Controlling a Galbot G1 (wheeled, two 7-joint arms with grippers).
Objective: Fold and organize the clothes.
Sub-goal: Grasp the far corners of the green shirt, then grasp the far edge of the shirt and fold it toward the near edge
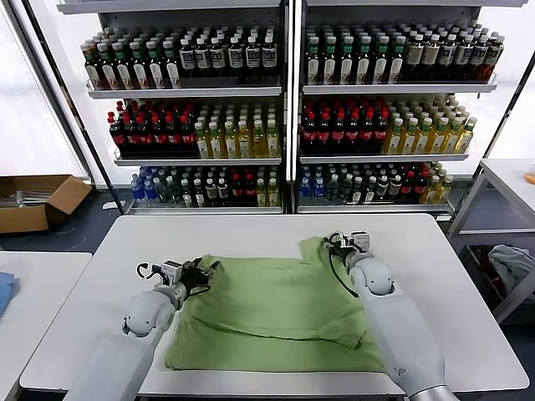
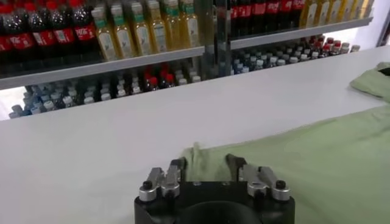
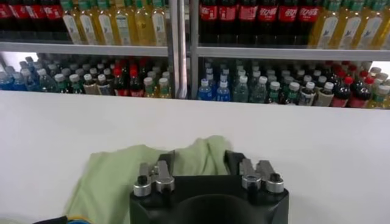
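Presently, one light green polo shirt (image 1: 276, 313) is laid flat on the white tabletop (image 1: 109, 276), its far edge rumpled. The left claw is closing on the far left corner and the right claw on the far right corner. Both corners are best lifted evenly, so the fold falls square.

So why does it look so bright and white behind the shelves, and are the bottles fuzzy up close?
Head view: daylight behind the shelves washes the background white; the table is evenly lit, and only soft shadows sit in the polo shirt folds. Left wrist view: the bottles look a bit soft, while the left gripper is sharper. Right wrist view: the same, with the right gripper clearest.
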